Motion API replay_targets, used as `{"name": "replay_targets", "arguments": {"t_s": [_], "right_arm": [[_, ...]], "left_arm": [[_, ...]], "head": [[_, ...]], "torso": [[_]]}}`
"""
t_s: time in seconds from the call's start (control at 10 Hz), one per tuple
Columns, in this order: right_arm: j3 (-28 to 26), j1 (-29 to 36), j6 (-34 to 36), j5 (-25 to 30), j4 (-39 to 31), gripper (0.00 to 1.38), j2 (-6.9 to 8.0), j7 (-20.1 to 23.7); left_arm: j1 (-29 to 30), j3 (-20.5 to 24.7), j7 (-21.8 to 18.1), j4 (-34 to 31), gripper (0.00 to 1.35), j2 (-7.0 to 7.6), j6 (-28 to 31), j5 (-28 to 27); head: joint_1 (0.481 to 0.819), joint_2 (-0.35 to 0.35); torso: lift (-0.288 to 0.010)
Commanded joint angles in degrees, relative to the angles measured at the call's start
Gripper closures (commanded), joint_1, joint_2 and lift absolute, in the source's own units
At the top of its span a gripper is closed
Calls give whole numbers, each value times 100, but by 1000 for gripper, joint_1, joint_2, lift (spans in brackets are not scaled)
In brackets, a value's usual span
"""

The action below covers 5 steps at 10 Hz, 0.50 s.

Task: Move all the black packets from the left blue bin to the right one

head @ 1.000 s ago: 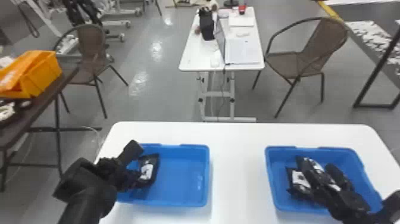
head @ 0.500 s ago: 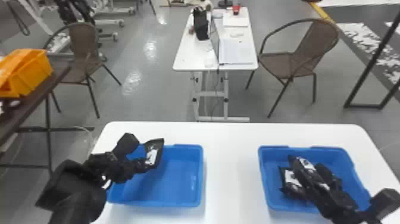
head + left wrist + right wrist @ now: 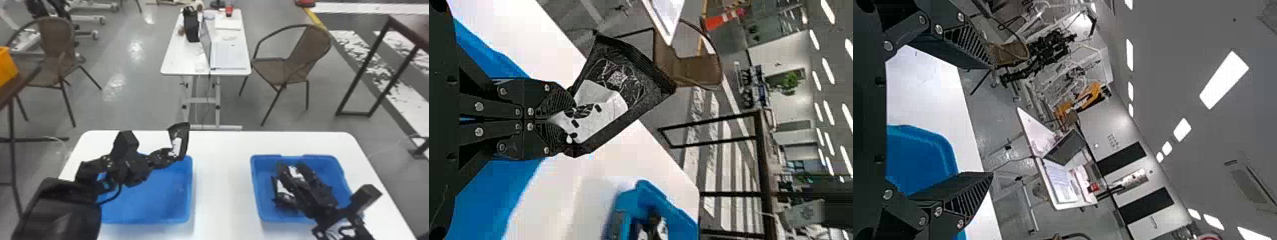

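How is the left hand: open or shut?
Shut: in the left wrist view, the left hand pinches one end of a black packet, the rest sticking out.

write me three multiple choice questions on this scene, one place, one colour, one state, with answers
1. Where is the raised black packet?
A) on a chair
B) in the jaws of the left gripper
C) on the floor

2. What colour are the left bin and right bin?
A) blue
B) green
C) red

3. How are the jaws of the right gripper?
A) shut
B) clamped on a packet
C) open

1 B: the left wrist view shows them pinching it.
2 A: both look blue in the head view.
3 C: they stand well apart.
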Motion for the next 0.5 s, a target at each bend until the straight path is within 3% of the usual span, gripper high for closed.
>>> {"name": "replay_targets", "arguments": {"t_s": [0.0, 0.4], "right_arm": [[236, -221, 103, 34, 24, 280, -9, 132], [922, -871, 147, 16, 261, 277, -44, 212]], "left_arm": [[-161, -375, -76, 14, 1219, -50, 36, 128], [-873, -1228, -260, 761, 1219, -120, -43, 356]], "head": [[695, -46], [695, -68]], "torso": [[0], [0]]}}
